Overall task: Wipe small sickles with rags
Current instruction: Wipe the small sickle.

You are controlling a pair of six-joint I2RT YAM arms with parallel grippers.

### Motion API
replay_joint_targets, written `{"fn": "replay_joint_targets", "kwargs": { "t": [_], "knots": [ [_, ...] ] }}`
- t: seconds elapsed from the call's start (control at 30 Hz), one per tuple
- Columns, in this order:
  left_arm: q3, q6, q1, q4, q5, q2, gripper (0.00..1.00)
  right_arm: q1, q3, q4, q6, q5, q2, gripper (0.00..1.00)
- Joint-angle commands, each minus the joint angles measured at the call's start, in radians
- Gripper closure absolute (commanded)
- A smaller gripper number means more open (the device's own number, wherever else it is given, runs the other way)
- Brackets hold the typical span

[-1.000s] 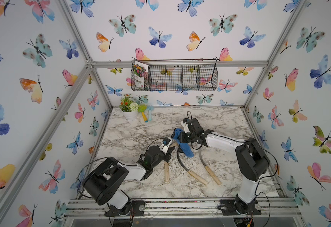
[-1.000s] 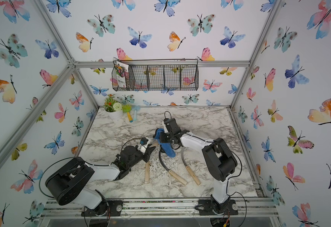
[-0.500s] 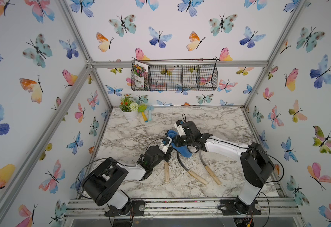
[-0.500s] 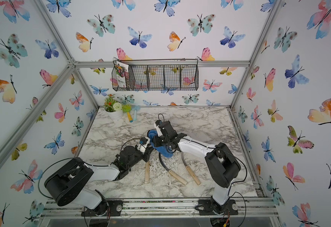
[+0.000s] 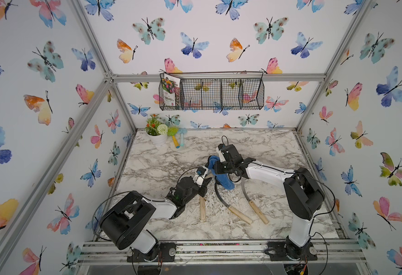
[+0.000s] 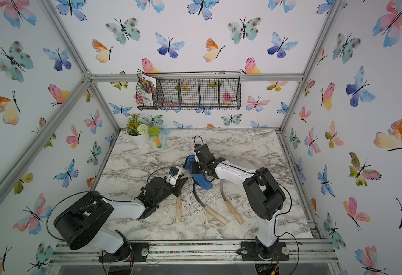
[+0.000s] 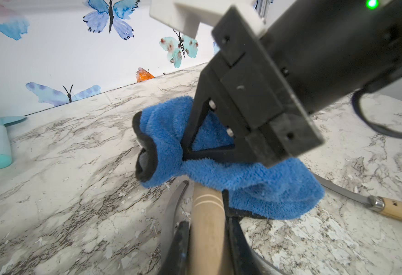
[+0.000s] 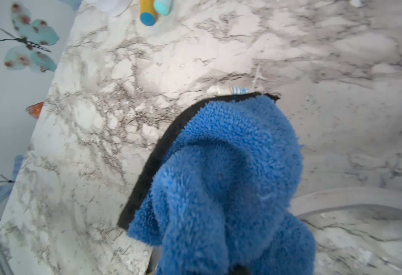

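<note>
My left gripper (image 7: 207, 223) is shut on the pale wooden handle of a small sickle (image 7: 206, 238), seen in both top views left of centre (image 5: 204, 182). The handle end points at the fluffy blue rag (image 7: 231, 176). My right gripper (image 5: 213, 166) is shut on that rag, which drapes over the handle end and hangs to the table (image 5: 225, 182). In the right wrist view the rag (image 8: 231, 178) hides the jaws. Three more sickles lie near the front: one (image 5: 202, 209), a second (image 5: 239, 215) and a third (image 5: 258, 212).
A white flower pot (image 5: 158, 138) and yellow and light-blue toy tools (image 5: 178, 141) stand at the back left corner. A wire basket (image 5: 212, 94) hangs on the back wall. Pale flakes litter the marble table (image 5: 266, 152).
My right gripper has carried the rag a little toward the left gripper and back, and the rag still lies over the held handle's end. The left arm has stayed put.
</note>
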Motion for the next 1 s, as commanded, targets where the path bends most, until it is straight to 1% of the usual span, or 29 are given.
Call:
{"fn": "replay_joint_targets", "kwargs": {
  "t": [0.0, 0.17, 0.27, 0.37, 0.4, 0.43, 0.5, 0.57, 0.63, 0.7, 0.73, 0.83, 0.9, 0.97],
  "knots": [
    [0.027, -0.026, 0.003, 0.082, -0.026, -0.015, 1.00, 0.002, 0.007, -0.125, 0.008, 0.075, 0.015, 0.98],
    [0.008, -0.031, 0.005, 0.116, -0.038, -0.031, 1.00, -0.003, -0.016, -0.126, 0.016, 0.166, -0.047, 0.98],
    [-0.005, -0.045, 0.002, 0.116, -0.062, -0.062, 1.00, -0.029, -0.025, -0.123, 0.024, 0.178, -0.089, 0.98],
    [0.019, -0.095, 0.008, 0.020, -0.208, -0.094, 1.00, -0.081, -0.034, -0.150, 0.052, 0.172, -0.152, 0.98],
    [0.002, -0.090, 0.020, 0.020, -0.158, -0.119, 1.00, -0.096, -0.048, -0.148, 0.062, 0.180, -0.180, 0.98],
    [-0.029, -0.070, 0.026, 0.066, -0.091, -0.137, 1.00, -0.108, -0.061, -0.147, 0.069, 0.193, -0.209, 0.98],
    [-0.097, -0.010, 0.013, 0.166, -0.016, -0.170, 1.00, -0.129, -0.093, -0.140, 0.087, 0.228, -0.271, 0.98],
    [-0.138, 0.019, -0.001, 0.238, -0.061, -0.180, 1.00, -0.146, -0.116, -0.138, 0.107, 0.259, -0.322, 0.98],
    [-0.125, 0.019, -0.003, 0.216, -0.109, -0.168, 1.00, -0.166, -0.130, -0.139, 0.123, 0.279, -0.356, 0.98],
    [-0.083, 0.027, -0.004, 0.155, -0.126, -0.128, 1.00, -0.193, -0.125, -0.161, 0.141, 0.296, -0.369, 0.98],
    [-0.076, 0.032, -0.004, 0.159, -0.136, -0.109, 1.00, -0.205, -0.117, -0.176, 0.148, 0.308, -0.366, 0.98],
    [-0.116, 0.068, -0.007, 0.273, -0.184, -0.070, 1.00, -0.245, -0.061, -0.250, 0.160, 0.385, -0.331, 0.98],
    [-0.164, 0.092, -0.009, 0.371, -0.183, -0.063, 1.00, -0.260, -0.013, -0.294, 0.153, 0.489, -0.293, 0.98],
    [-0.192, 0.126, -0.013, 0.430, -0.160, -0.054, 1.00, -0.267, 0.020, -0.281, 0.091, 0.573, -0.250, 0.98]
  ]
}}
